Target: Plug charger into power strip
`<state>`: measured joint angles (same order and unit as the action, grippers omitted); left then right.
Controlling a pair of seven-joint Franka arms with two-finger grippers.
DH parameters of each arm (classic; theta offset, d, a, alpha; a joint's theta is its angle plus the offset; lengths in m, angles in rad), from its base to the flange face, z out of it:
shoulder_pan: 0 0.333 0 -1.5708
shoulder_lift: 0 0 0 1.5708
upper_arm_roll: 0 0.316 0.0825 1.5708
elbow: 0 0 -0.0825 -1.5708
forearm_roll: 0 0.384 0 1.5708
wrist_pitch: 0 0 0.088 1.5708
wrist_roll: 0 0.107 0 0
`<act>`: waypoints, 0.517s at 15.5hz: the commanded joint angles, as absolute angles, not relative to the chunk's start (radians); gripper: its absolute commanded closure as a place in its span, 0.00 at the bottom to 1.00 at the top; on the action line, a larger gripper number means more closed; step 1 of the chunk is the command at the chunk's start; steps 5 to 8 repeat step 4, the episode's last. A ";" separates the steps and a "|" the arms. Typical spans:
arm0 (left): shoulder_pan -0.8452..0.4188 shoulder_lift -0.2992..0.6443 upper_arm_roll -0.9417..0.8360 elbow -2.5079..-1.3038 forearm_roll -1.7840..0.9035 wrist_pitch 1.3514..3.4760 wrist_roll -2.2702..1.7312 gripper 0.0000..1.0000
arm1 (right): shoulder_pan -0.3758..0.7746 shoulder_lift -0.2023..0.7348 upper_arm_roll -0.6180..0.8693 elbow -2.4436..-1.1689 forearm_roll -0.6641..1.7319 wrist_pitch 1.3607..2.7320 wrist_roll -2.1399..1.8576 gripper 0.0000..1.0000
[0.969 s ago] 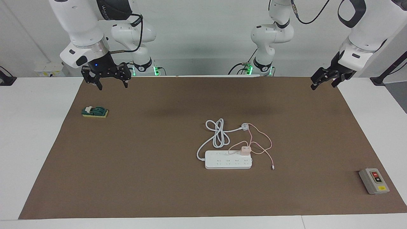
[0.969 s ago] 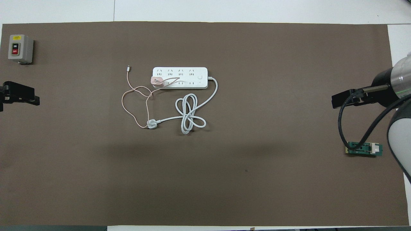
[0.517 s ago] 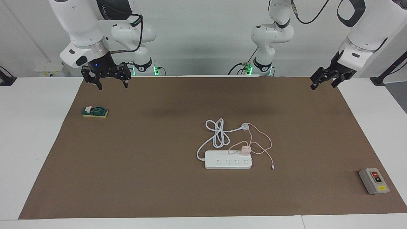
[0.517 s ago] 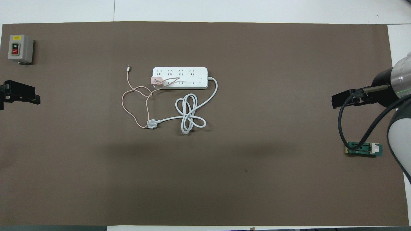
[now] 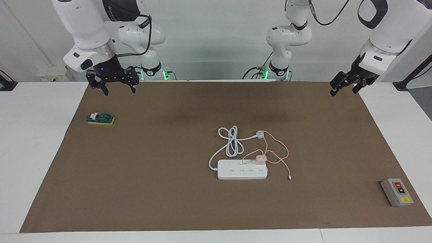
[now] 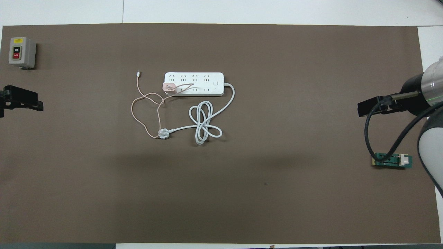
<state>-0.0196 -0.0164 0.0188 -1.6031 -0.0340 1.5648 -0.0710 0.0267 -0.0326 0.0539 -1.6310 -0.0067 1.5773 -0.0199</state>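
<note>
The white power strip lies flat mid-table. The pale-pink charger sits on its top, at the end toward the left arm, in the socket row nearer the robots. Its thin pink cable loops on the mat beside the strip. My right gripper hangs open and empty over the mat's edge at the right arm's end. My left gripper hangs open and empty over the mat's edge at the left arm's end. Both are well away from the strip.
The strip's thick white cord coils nearer the robots and ends in a white plug. A grey box with a red and black switch and a yellow label stands at the left arm's end. A green switch on a yellow base lies below the right gripper.
The left gripper has hardly moved. The right gripper, the charger and the strip have not moved.
</note>
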 commanded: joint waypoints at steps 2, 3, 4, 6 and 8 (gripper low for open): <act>-0.020 -0.021 0.020 -1.614 -0.035 1.583 -0.061 0.00 | 0.015 -0.051 0.057 -1.651 -0.003 1.580 -0.012 0.00; -0.020 -0.021 0.020 -1.614 -0.035 1.583 -0.061 0.00 | 0.014 -0.051 0.057 -1.652 -0.003 1.578 -0.017 0.00; -0.020 -0.020 0.020 -1.614 -0.035 1.583 -0.061 0.00 | 0.014 -0.052 0.057 -1.652 -0.003 1.578 -0.015 0.00; -0.020 -0.020 0.020 -1.614 -0.035 1.583 -0.061 0.00 | 0.014 -0.052 0.057 -1.652 -0.003 1.578 -0.015 0.00; -0.020 -0.020 0.020 -1.614 -0.035 1.583 -0.061 0.00 | 0.014 -0.052 0.057 -1.652 -0.003 1.578 -0.015 0.00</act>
